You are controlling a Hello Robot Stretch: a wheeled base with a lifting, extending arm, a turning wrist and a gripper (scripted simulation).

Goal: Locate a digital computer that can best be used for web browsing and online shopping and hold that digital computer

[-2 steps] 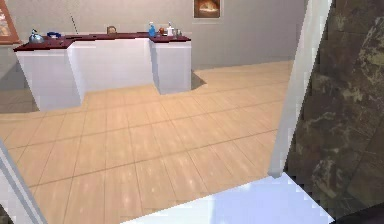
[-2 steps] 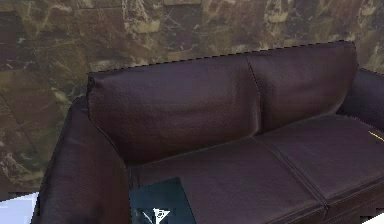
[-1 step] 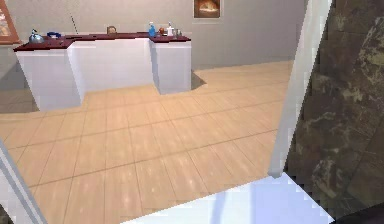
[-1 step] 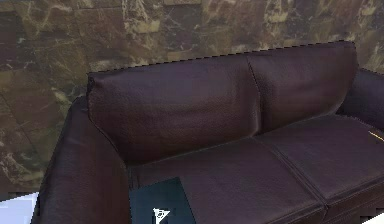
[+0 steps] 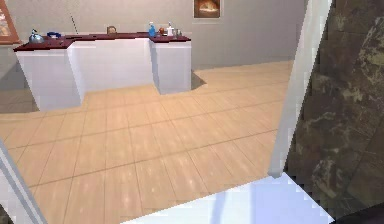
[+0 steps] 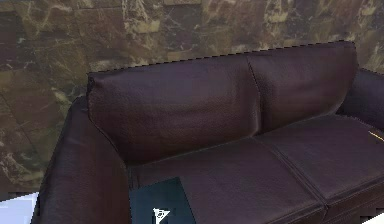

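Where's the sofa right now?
The dark sofa stands in the arm side view against the dark marbled wall, its armrest at the view's left.

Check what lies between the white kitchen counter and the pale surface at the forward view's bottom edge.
The stretch is bare: tan tiled floor runs from the counter to the pale surface with nothing standing on it, as the forward view shows.

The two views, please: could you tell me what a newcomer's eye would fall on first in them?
In the arm side view a big dark leather sofa stands against a dark marbled wall, with a flat dark rectangular thing by its seat at the bottom edge. In the forward view a white counter with a dark red top stands at the upper left, beyond a pale tiled floor.
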